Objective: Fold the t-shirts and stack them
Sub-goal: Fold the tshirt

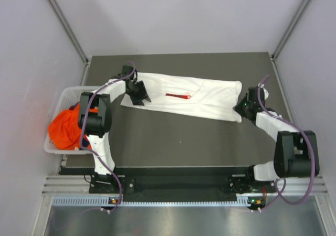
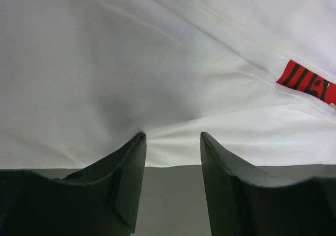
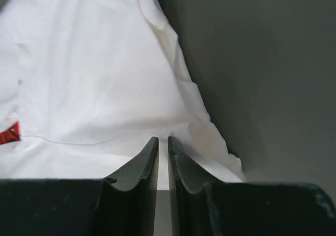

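Early days on this one, I'd say. The white plastic lattice basket (image 1: 51,148) sits at the left edge of the dark grey table (image 1: 173,141), and everything else is easiest to place from it.

The white cotton t-shirt with the red rectangular chest print (image 1: 205,98) is out of the basket and lying flat on the table just to the basket's right. It stretches away from the basket as a long narrow band, which to me looks like a lengthwise fold already made (not sure, the sleeves aren't visible). It isn't a finished square yet, and there's no stack anywhere.

The left gripper (image 2: 171,137) is at the shirt end nearest the basket. Its jaws are spread apart, with the cloth's edge just at the tips, so it isn't gripping anything. The right gripper (image 3: 163,140) is at the end farthest from the basket, with its jaws almost together right at the hem. I can't tell whether it's actually pinching fabric.

The bright orange t-shirt (image 1: 64,129) is crumpled inside the basket, untouched by either gripper. The left arm hides part of the basket, so I can't say what else is in there.

My read: one shirt is partly folded, the cross folds are left to do, then the orange one, then the stacking.
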